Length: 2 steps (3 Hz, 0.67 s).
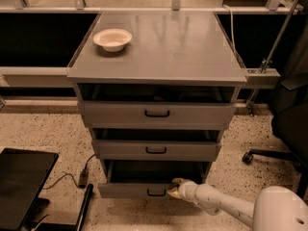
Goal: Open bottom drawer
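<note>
At the far left, a flat black panel lies on the speckled floor. Just to its right, a thin cable runs to a small plug block, and a black bar lies beside it.

A white bowl stands upright on the left rear part of the grey cabinet top. Below the top, three grey drawers are stacked. The top drawer is the widest. The middle drawer is narrower. The bottom drawer sits lowest, next to the floor. It is partly pulled out, and a dark opening shows behind its front. Its small black loop handle is centred on the front.

The gripper is at the bottom drawer front, just right of the loop handle and at the upper edge of the front. It is shut. The white arm extends from it down and right to the rounded white robot body.

At the far right, a black office chair stands with one castor on the floor.
</note>
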Motion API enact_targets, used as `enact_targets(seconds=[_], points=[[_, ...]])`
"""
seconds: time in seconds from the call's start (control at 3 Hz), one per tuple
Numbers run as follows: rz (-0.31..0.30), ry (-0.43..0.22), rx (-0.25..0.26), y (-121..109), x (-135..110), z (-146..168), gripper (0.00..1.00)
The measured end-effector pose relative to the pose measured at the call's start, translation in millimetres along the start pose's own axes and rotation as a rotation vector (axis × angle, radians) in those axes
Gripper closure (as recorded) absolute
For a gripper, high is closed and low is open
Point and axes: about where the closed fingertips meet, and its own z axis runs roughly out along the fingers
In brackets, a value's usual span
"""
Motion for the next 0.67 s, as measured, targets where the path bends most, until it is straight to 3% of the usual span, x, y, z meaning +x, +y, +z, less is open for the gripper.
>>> enact_targets(seconds=[0.33, 0.67], points=[[0.025, 0.003, 0.005, 17.9, 9.9, -9.3, 1.0], [0.025, 0.003, 0.005, 17.2, 6.3, -13.3, 1.0]])
